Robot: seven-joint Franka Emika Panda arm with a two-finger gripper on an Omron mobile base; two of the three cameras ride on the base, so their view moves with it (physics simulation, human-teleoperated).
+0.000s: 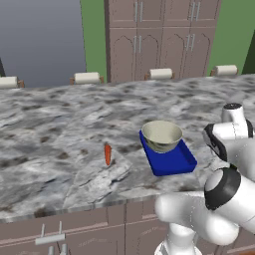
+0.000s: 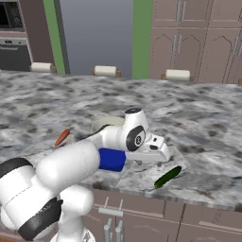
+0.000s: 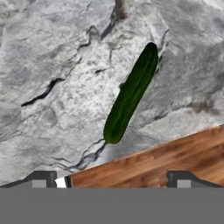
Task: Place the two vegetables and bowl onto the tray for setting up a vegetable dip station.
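The bowl (image 1: 162,136) already sits on the tray (image 1: 174,162). The carrot (image 1: 107,154) lies on the counter (image 1: 60,124) left of the tray, the cucumber (image 3: 131,92) right of it, under the spread, empty gripper (image 3: 111,178).

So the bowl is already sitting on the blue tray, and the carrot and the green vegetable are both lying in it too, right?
Not quite. The bowl does sit on the blue tray, but the carrot lies on the counter beside it in the left base view, and the green vegetable lies on the counter near its edge in the hand view.
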